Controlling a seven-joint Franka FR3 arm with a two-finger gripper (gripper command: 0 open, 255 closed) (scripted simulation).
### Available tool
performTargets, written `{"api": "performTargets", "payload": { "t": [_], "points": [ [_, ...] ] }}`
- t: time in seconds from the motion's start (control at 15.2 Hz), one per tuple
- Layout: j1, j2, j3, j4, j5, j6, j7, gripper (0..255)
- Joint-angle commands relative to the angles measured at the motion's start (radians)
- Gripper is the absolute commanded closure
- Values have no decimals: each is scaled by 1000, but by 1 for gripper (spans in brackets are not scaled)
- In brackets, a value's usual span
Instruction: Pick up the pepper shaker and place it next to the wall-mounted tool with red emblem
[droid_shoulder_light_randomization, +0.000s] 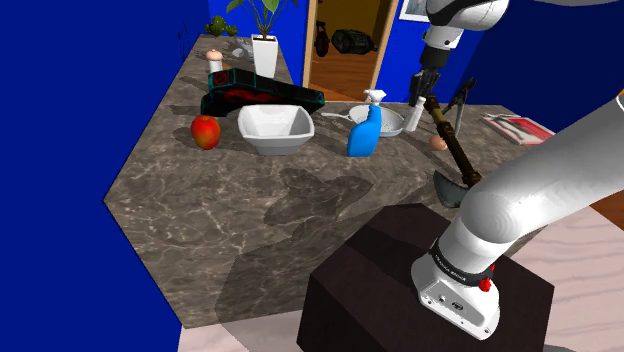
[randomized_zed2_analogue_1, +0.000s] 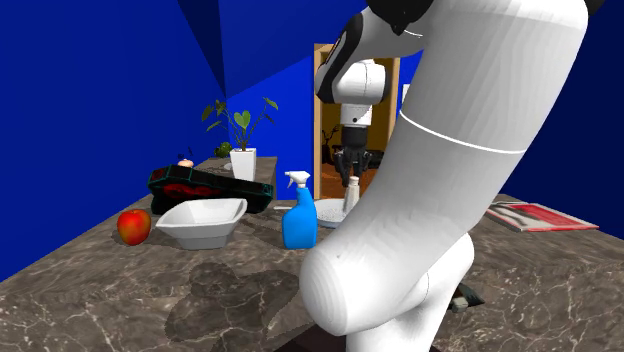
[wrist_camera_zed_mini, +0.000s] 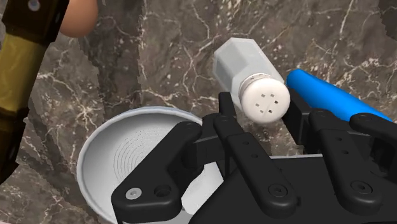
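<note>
White pepper shaker (wrist_camera_zed_mini: 245, 67) clamped in the tool (wrist_camera_zed_mini: 261, 109), near a grey pan (wrist_camera_zed_mini: 105, 156) and blue spray bottle (droid_shoulder_light_randomization: 364, 132); wrist view reveals cap holes.

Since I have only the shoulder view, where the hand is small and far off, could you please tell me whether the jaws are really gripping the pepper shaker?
Observer: Yes. In the wrist view the gripper has its jaws clasped on the pepper shaker, one on each side of its white cap, whose holes face the camera.
Operator: Thank you. Is it hanging straight, or is it tilted?
Observer: In the second exterior view it hangs upright below the gripper, to the right of the blue spray bottle in that view.
</note>
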Motion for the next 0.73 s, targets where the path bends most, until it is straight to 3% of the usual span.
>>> {"api": "performTargets", "payload": {
  "t": [0.0, 0.66],
  "points": [
    [1, -5, 4, 22, 0, -27, 2, 255],
    [5, -18, 21, 145, 4, -163, 9, 255]
  ]
}}
